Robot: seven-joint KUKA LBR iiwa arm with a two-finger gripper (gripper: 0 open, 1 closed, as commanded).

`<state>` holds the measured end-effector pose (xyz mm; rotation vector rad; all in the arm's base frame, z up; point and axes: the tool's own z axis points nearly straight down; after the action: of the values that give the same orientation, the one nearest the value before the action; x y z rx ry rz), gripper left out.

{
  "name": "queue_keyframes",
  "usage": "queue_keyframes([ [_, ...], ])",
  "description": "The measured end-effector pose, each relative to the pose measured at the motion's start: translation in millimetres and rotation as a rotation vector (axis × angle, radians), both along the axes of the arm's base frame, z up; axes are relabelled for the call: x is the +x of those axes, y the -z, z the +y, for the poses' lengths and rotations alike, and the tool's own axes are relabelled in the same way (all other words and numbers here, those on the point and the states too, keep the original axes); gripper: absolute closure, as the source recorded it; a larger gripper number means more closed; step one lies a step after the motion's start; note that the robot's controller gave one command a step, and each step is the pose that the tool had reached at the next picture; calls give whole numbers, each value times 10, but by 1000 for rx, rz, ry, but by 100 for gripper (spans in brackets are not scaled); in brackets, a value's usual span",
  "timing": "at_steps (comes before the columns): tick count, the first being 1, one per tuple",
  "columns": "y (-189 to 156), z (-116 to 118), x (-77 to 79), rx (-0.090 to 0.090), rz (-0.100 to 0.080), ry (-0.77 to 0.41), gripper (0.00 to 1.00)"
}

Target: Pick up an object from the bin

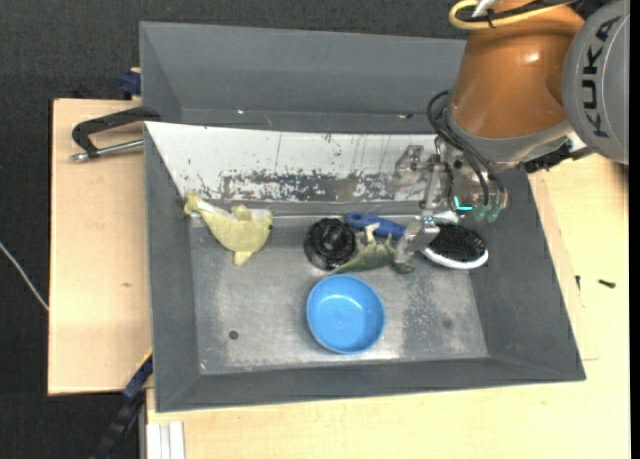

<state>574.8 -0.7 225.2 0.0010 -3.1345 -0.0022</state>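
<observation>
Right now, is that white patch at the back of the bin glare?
In the camera view, yes: the bin's back wall mirrors light into a bright streaked sheet; the side walls are dull; the blue bowl shows mild sheen.

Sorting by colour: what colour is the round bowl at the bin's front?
The bowl is blue, camera view.

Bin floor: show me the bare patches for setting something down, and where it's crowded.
The widest bare patch of the bin floor lies front-left, bordered by the yellowish thing, the blue bowl and the left wall. A smaller one lies front-right, between bowl, black-and-white brush and right wall. Crowded: the middle back, where black round thing, green thing and gripper cluster.
</observation>
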Motion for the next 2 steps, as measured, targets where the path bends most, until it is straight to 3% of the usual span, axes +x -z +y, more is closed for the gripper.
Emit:
queue_keyframes([
  [1,1316,342,-190,0,-24,-150,0],
  [2,1335,350,-198,2,-20,-151,100],
])
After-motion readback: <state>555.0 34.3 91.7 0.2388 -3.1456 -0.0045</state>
